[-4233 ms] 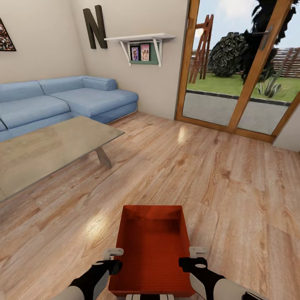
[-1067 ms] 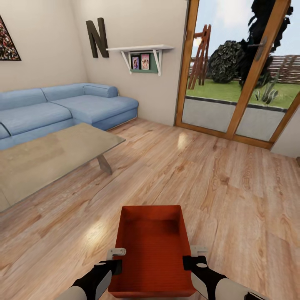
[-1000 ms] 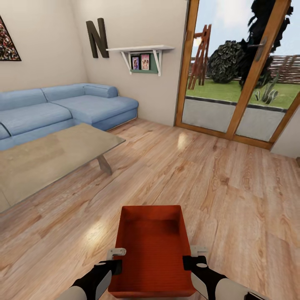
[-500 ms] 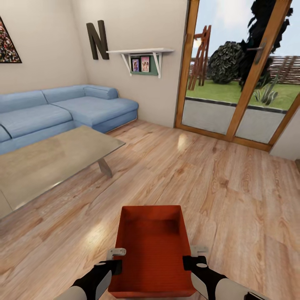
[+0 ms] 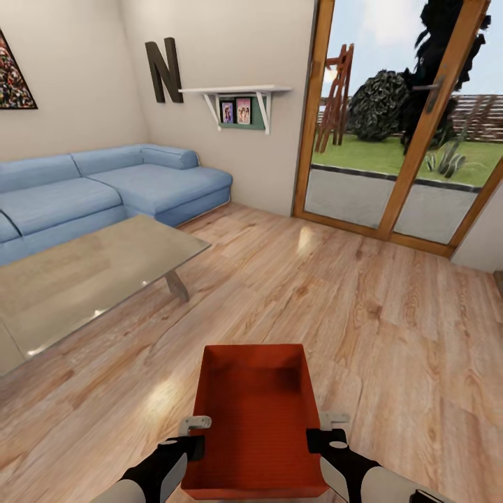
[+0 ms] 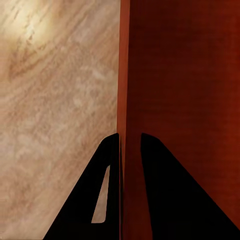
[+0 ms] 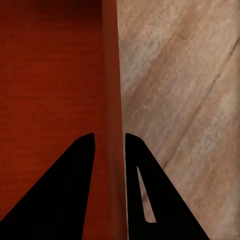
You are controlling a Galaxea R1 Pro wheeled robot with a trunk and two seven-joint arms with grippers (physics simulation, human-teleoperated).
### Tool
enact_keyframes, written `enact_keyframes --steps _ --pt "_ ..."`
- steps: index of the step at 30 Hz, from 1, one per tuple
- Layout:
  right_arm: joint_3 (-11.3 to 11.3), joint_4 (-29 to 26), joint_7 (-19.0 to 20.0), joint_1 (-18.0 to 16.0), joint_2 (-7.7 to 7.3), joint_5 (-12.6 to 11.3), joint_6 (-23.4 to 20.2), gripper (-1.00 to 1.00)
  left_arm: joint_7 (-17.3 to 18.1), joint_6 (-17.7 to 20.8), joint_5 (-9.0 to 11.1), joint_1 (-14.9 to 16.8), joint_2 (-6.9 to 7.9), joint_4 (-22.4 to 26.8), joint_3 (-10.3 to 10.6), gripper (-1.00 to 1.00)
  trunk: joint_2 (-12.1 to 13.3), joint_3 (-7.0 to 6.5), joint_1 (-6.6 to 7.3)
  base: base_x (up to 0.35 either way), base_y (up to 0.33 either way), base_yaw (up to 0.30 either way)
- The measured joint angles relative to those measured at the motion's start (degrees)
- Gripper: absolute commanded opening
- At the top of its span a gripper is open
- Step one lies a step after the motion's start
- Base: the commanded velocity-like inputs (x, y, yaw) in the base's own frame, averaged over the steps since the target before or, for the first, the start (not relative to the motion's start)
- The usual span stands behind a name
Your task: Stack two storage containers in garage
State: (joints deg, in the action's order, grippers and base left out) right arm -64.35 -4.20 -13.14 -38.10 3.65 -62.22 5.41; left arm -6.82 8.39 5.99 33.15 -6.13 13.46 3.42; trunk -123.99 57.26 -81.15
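Left claw (image 6: 130,142) is grasping the storage container (image 5: 255,412) by one side wall; right claw (image 7: 109,142) is grasping the opposite wall, right of the table (image 5: 84,272).

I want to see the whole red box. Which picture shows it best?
The head view: the whole storage container shows, held between both grippers. The left wrist view shows one thin wall between the fingers; the right wrist view shows the other wall.

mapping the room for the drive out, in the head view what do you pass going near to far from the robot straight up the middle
Left gripper and right gripper clamped on the side walls of the storage container → open stretch of wood-plank floor → back wall with the white shelf holding small pictures, glazed doors beside it.
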Motion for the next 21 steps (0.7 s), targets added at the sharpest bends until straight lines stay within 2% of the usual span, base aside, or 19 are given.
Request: enact_keyframes --steps 21 --pt "0.20 -0.04 -0.02 -0.01 -0.01 0.32 -0.25 -1.00 -0.01 0.02 0.15 -0.01 0.01 -0.09 0.02 -1.00 8.42 -3.77 4.61 0.000 0.000 0.000"
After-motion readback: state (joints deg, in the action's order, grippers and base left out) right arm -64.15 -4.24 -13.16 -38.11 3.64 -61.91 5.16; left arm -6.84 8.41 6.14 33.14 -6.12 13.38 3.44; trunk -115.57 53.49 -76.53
